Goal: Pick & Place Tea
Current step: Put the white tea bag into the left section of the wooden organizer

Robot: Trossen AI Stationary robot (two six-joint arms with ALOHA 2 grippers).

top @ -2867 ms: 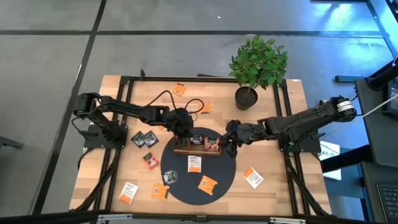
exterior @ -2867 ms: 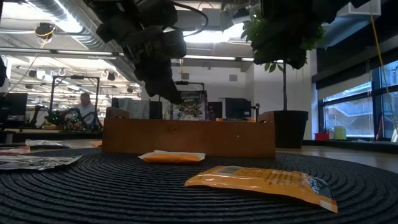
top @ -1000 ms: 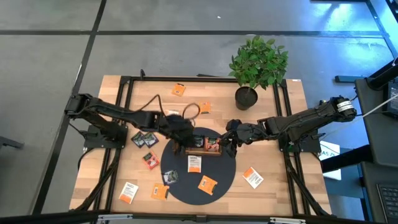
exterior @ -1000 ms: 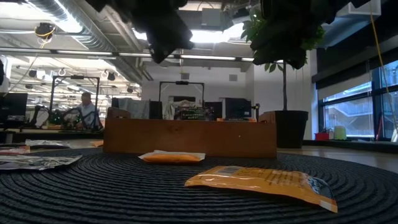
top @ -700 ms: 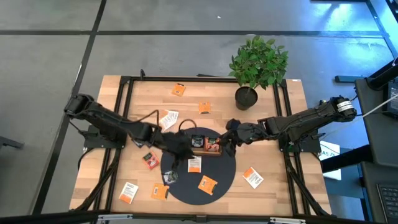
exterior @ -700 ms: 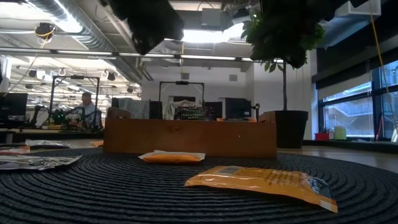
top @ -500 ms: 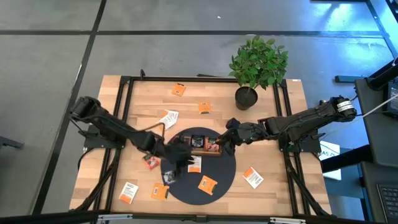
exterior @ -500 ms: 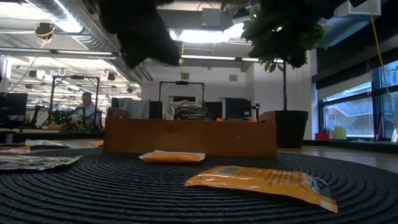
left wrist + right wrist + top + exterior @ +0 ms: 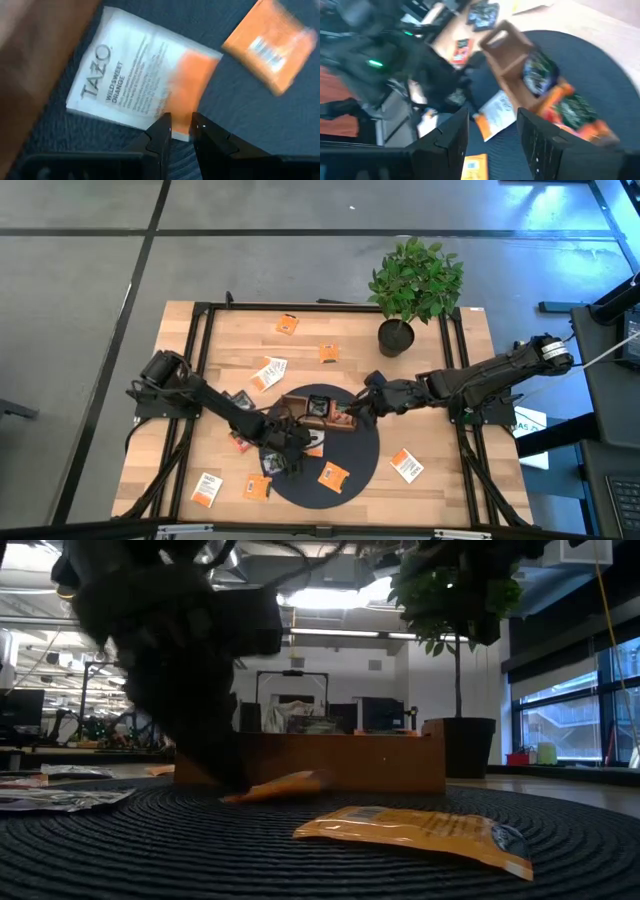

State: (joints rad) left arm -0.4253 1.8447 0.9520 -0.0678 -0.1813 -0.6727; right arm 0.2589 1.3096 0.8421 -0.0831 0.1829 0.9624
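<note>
The wooden tabletop fills the middle of the high view, with a potted plant at upper right and a dark round mat at centre. On the mat's upper part sits the wooden tray, already holding a few sachets. We see the left tool low over the white-and-orange sachet just below the tray, its fingers a narrow gap apart at the sachet's orange edge. The right tool hangs spread and empty at the tray's right end. We judge the sachet light, thin and floppy, best pinched by that edge.
</note>
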